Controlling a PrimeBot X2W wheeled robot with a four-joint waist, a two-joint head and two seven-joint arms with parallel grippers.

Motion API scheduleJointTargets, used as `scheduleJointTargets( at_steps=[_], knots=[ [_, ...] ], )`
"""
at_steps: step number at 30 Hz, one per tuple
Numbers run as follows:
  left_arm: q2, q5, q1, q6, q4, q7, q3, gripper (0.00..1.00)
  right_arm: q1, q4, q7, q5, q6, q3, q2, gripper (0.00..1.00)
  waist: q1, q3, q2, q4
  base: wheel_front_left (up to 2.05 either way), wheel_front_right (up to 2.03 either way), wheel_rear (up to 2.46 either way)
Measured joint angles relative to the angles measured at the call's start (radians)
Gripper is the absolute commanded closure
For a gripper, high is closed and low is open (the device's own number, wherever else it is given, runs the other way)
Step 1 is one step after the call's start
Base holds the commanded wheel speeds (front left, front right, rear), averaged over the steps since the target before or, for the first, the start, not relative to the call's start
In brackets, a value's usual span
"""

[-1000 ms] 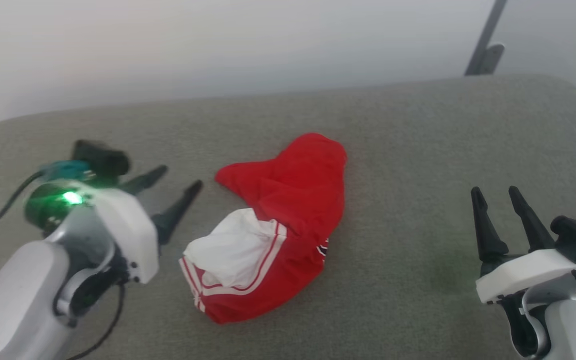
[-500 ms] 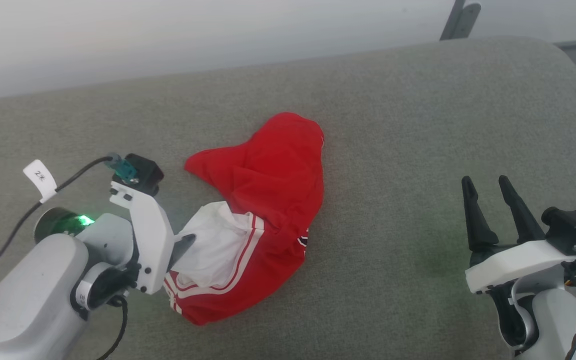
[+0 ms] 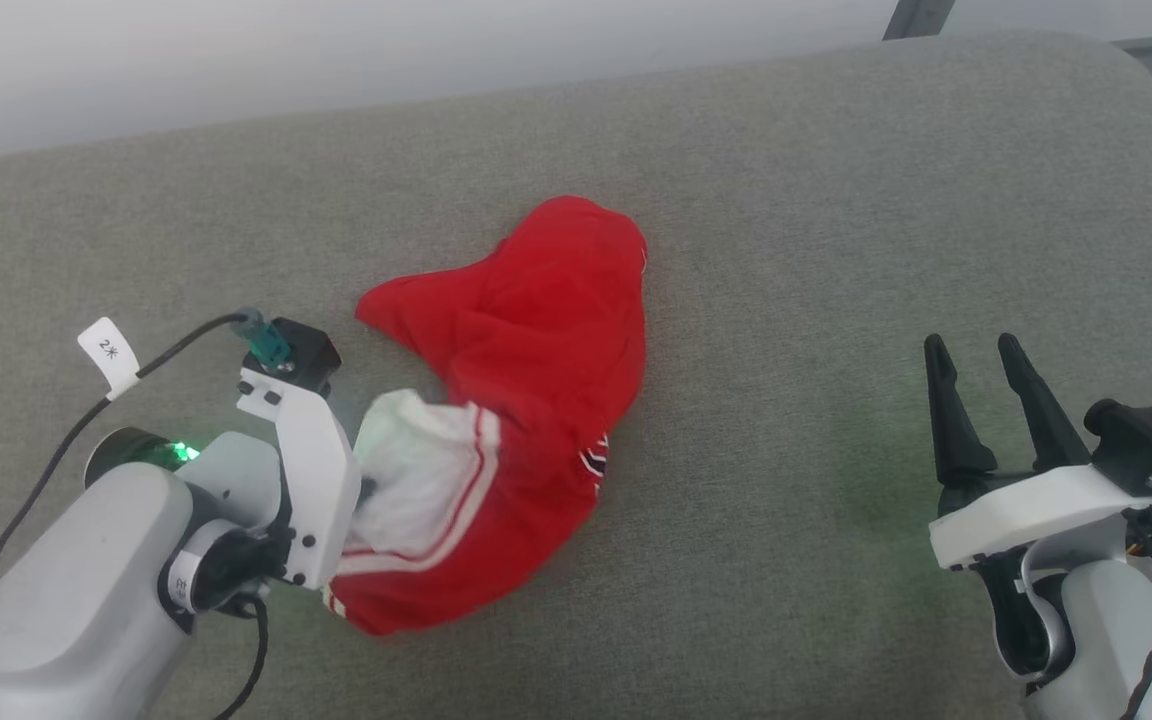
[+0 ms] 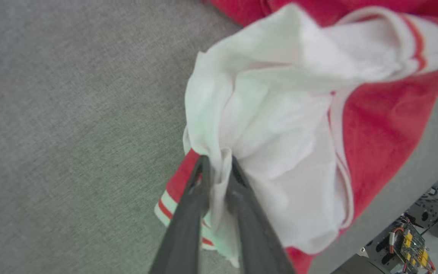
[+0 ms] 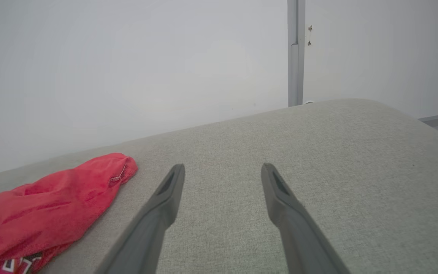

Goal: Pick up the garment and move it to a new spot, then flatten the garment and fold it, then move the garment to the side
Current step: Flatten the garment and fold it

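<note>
The garment (image 3: 536, 340) lies crumpled on the grey cushion, mostly red with a white sleeve (image 3: 416, 470) bunched at its left end. My left gripper (image 3: 366, 488) is shut on a fold of that white sleeve, which the left wrist view shows pinched between the two dark fingers (image 4: 194, 198); my left gripper (image 4: 218, 163) has come down to the sleeve. My right gripper (image 3: 981, 345) stands open well to the right of the garment with nothing between its fingers. In the right wrist view, my right gripper (image 5: 222, 166) is open and the garment (image 5: 51, 201) lies at the lower left.
The grey upholstered cushion (image 3: 836, 250) spans the whole work area, with a pale wall behind it. A grey post (image 5: 294, 53) rises behind the cushion's far right corner. Electronics (image 4: 409, 243) show beyond the cushion's edge in the left wrist view.
My left gripper moved in to the white sleeve and closed on it, bunching the fabric up. The head camera tilted and shifted. The right gripper stayed open.
</note>
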Motion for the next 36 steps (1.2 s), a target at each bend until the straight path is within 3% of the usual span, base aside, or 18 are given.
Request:
scheduleJointTargets(
  at_steps=[6, 11, 20, 28, 36],
  knots=[
    [-0.002, -0.030, -0.016, 0.015, -0.008, -0.018, 0.037, 1.00, -0.007, 0.017, -0.005, 0.003, 0.000, -0.003, -0.008, 0.00, 0.0000, -0.003, 0.0000, 0.014, 0.00, 0.00, 0.00],
    [0.002, -0.053, -0.022, 0.062, -0.039, -0.050, 0.098, 1.00, 0.000, 0.018, -0.008, 0.001, 0.000, -0.013, -0.009, 0.00, 0.0000, -0.014, 0.0000, 0.033, 0.00, 0.00, 0.00],
    [0.097, -0.060, 0.004, 0.119, -0.010, -0.146, 0.220, 1.00, 0.003, 0.016, -0.008, 0.000, 0.000, -0.021, -0.009, 0.00, 0.0000, -0.027, 0.0000, 0.054, 0.00, 0.00, 0.00],
    [0.162, -0.043, 0.032, 0.117, 0.126, -0.260, 0.282, 1.00, 0.003, 0.015, -0.008, 0.000, 0.000, -0.020, -0.009, 0.00, 0.0000, -0.022, 0.0000, 0.055, 0.00, 0.00, 0.00],
    [0.152, -0.030, 0.033, 0.095, 0.280, -0.326, 0.282, 1.00, 0.002, 0.016, -0.008, 0.001, 0.000, -0.012, -0.011, 0.00, 0.0001, -0.018, 0.0000, 0.049, 0.00, 0.00, 0.00]
  ],
)
